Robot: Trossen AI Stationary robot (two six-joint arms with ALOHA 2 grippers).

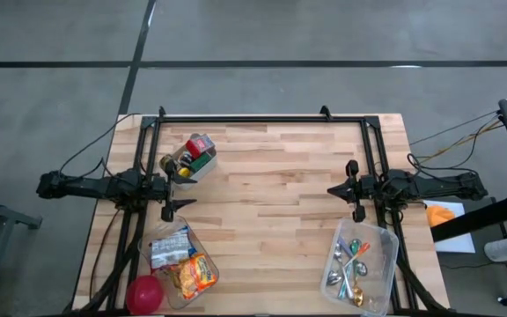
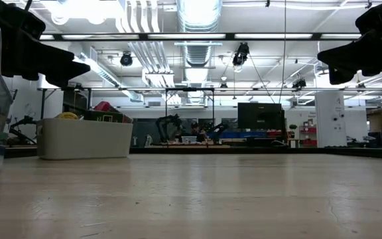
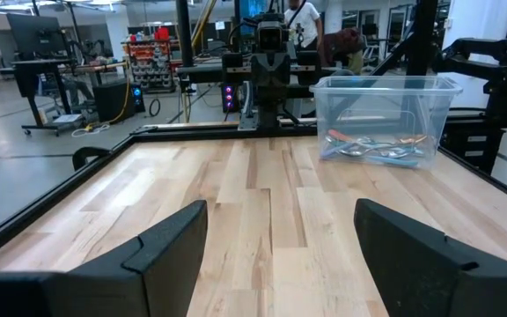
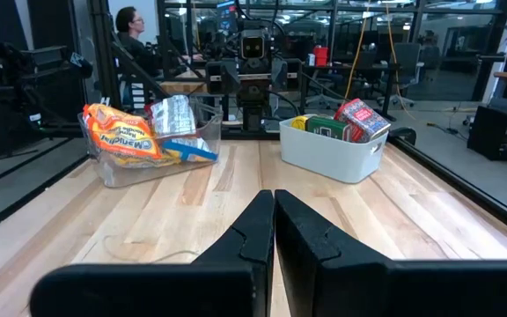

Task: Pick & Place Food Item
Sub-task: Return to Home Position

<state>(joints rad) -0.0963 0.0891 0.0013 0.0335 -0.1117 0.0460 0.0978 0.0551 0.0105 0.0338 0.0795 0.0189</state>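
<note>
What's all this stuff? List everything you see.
Table: one, light wood, under everything.
White bin: one, white, left side beside the left gripper, holding red, green and yellow packages.
Snack bin: one, clear, left side at the high view's bottom edge.
Snack packets: several, orange and silver, in the snack bin.
Round object: one, red, beside the snack bin.
Spoon bin: one, clear, right side.
Spoons: several, silver and coloured, in the spoon bin.
People: several, one in a dark top, beyond the table.
Left gripper: one, dark, open, over the left side.
Right gripper: one, dark, shut, over the right side.
</note>
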